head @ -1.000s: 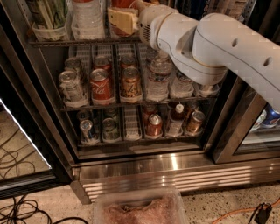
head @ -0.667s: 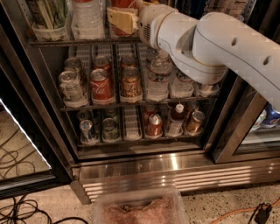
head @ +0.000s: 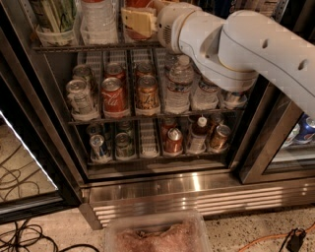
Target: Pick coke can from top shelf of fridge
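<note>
Tool [head: 139, 22] high in fridge [head: 197, 183]; coke can [head: 113, 96] below shows white script.

Water bottles [head: 179, 87], cables [head: 22, 235], plastic tub [head: 158, 234]

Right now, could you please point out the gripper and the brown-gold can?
gripper [head: 139, 22]: camera view, its beige tip, at the upper rack [head: 59, 47].
brown-gold can [head: 147, 97]: camera view, front of its label.

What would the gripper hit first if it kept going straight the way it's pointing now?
Probably the coke can on the top shelf: the gripper sits right in front of it, pointing left. Beyond, leftward, stands a clear bottle. Depth is unclear.
</note>
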### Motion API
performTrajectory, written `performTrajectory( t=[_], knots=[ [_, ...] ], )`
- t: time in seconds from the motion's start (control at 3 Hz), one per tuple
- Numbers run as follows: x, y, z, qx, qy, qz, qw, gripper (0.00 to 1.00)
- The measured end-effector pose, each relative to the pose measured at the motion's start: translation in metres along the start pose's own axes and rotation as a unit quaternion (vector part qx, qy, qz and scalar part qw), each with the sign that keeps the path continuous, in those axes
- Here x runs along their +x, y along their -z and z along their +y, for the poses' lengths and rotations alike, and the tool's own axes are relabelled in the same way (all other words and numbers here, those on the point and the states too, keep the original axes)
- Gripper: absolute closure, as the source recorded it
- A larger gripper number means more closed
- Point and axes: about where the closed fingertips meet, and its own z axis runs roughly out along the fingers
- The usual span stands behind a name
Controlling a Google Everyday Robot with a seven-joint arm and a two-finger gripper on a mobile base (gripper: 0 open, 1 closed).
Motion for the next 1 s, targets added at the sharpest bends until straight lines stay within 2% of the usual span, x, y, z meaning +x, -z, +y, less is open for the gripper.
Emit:
performTrajectory(
  t=[0.33,0.67,1.0],
  knots=[
    [-0.018,0.008,-0.005,0.002,0.021,-0.012,0.9997,1.0],
    [-0.024,0.021,-0.003,-0.001,0.035,-0.01,0.9993,1.0],
    [-0.023,0.032,0.009,-0.011,0.04,0.005,0.9991,1.0]
  ],
)
